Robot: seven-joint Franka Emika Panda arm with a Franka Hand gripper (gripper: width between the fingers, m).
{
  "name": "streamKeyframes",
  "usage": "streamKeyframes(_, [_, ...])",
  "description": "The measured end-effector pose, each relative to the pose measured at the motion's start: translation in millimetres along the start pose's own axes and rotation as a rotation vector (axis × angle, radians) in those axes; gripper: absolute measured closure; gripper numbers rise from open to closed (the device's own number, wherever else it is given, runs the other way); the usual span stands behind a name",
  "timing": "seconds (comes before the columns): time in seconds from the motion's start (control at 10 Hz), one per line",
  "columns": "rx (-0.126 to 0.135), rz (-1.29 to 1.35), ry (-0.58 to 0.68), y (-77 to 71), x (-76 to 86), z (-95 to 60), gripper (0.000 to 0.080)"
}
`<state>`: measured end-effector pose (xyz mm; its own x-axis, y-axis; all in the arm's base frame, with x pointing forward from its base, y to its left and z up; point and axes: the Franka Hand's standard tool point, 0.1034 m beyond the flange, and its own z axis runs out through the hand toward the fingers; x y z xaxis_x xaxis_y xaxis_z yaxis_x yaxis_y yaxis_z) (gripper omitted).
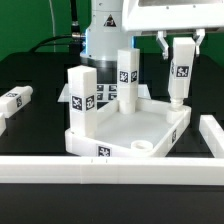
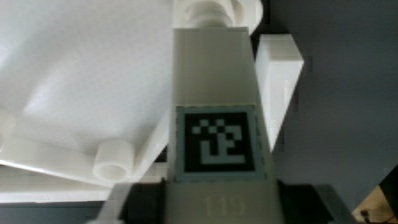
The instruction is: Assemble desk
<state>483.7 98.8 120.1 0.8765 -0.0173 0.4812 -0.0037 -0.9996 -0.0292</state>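
The white desk top (image 1: pixel 120 128) lies tray-side up in the middle of the black table. Two tagged white legs stand upright in its corners, one at the near left (image 1: pixel 82 100) and one at the far side (image 1: pixel 126 78). My gripper (image 1: pixel 181 48) is shut on a third leg (image 1: pixel 181 75), holding it upright with its lower end at the far right corner of the top. In the wrist view that leg (image 2: pixel 219 110) runs from my gripper (image 2: pixel 217 200) down to a round socket (image 2: pixel 217 12). Whether it is seated there I cannot tell.
Another tagged leg (image 1: pixel 16 100) lies loose on the table at the exterior view's left. Long white border bars run along the front (image 1: pixel 100 166) and the right (image 1: pixel 212 135). The arm's base (image 1: pixel 100 40) stands behind the desk top.
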Motion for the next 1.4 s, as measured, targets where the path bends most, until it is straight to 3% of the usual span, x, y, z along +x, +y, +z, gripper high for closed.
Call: streamKeyframes(1.4, [-0.012, -0.028, 0.005, -1.3, -12.1, 11.8, 0.0509])
